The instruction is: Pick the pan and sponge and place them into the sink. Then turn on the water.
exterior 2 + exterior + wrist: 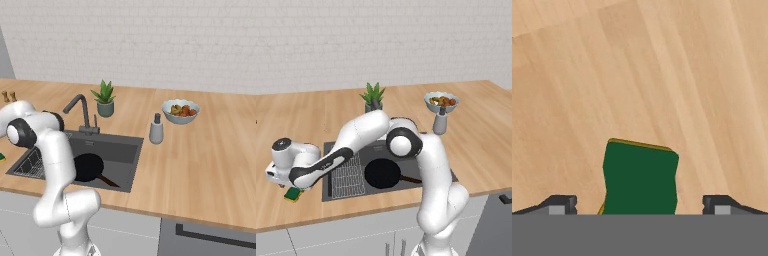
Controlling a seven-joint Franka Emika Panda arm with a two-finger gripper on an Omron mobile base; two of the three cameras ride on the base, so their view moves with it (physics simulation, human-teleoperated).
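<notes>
- The pan [383, 173] lies inside the sink [442, 168].
- The sponge [640, 179] sits on the counter [316, 112], between the hand's [640, 204] wide-apart fingers, ungrasped.
- Water not running.

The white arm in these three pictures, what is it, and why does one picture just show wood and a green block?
It is a robot arm in a simulated kitchen. Two pictures come from cameras behind it, to its left and right. The third comes from a camera on its hand, looking down between the open gripper at the sponge lying on the wooden counter; nothing is held. From behind you see the sponge left of the sink, the pan already in the sink, and a plant, a soap bottle and a bowl of food.
</notes>
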